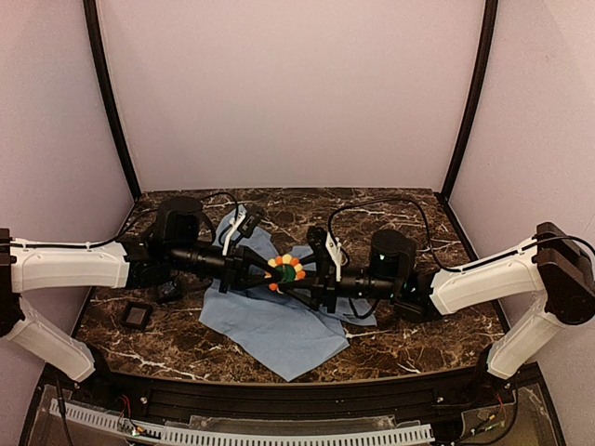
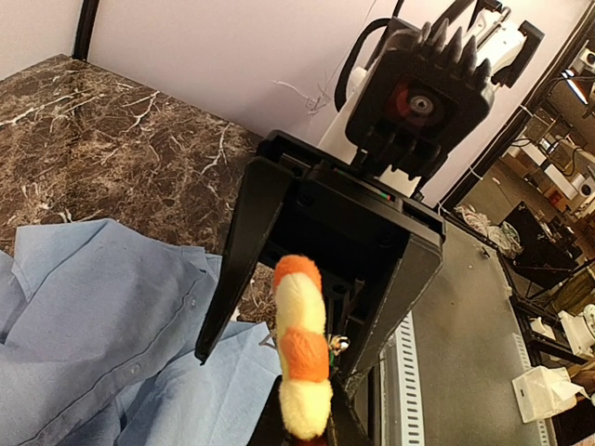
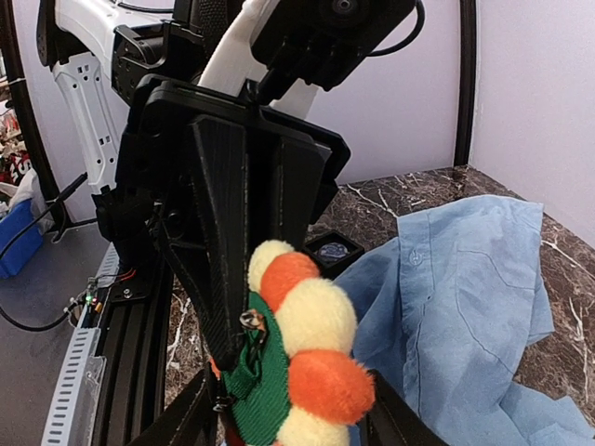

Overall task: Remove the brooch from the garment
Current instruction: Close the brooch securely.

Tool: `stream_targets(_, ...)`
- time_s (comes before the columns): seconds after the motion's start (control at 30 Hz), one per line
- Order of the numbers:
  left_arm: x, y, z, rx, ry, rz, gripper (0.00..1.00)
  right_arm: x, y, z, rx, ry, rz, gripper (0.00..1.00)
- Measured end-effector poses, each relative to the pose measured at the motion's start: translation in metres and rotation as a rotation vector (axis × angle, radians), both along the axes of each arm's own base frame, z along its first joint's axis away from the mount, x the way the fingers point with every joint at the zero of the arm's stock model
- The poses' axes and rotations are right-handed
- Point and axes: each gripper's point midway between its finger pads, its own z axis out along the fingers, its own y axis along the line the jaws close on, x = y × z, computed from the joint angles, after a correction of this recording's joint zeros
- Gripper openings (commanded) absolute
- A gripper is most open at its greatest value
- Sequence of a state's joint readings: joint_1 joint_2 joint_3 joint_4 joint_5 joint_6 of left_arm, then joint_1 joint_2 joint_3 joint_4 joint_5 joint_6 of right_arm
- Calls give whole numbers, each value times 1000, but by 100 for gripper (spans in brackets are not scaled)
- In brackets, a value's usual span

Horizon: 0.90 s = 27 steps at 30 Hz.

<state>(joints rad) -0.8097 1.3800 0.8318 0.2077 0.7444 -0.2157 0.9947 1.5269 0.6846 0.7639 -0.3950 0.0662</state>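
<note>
The brooch [image 1: 286,271], a flower of orange and yellow petals round a green centre, hangs in the air above the light blue shirt [image 1: 279,327]. My left gripper [image 1: 273,269] is shut on it from the left. In the left wrist view the brooch [image 2: 302,358] stands edge-on between my fingers. My right gripper [image 1: 300,277] is open, with its fingers [image 2: 232,265] spread on either side of the brooch. In the right wrist view the brooch [image 3: 316,348] shows its green backing and clasp, and the left gripper's ribbed finger [image 3: 223,223] presses on it. The shirt [image 3: 465,279] lies rumpled below.
A small black square pad [image 1: 138,316] lies on the marble table [image 1: 409,334] left of the shirt, and it also shows in the right wrist view [image 3: 333,249]. A second dark pad [image 1: 169,292] sits under the left arm. The black frame rail [image 1: 279,395] runs along the near edge.
</note>
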Motion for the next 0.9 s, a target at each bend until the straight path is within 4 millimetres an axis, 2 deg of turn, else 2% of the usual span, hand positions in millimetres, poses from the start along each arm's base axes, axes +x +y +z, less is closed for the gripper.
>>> stream_targets(0.4, -3, -2, 2, -5, -14, -22, 1, -2, 3, 6, 17, 29, 44, 42)
stream_targets(0.7, -6, -3, 0, 0, -25, -39, 1, -6, 0, 3, 21, 94, 114, 36)
stream_targets(0.9, -10, -5, 2, -3, -35, -56, 1, -11, -3, 4, 26, 118, 176, 38)
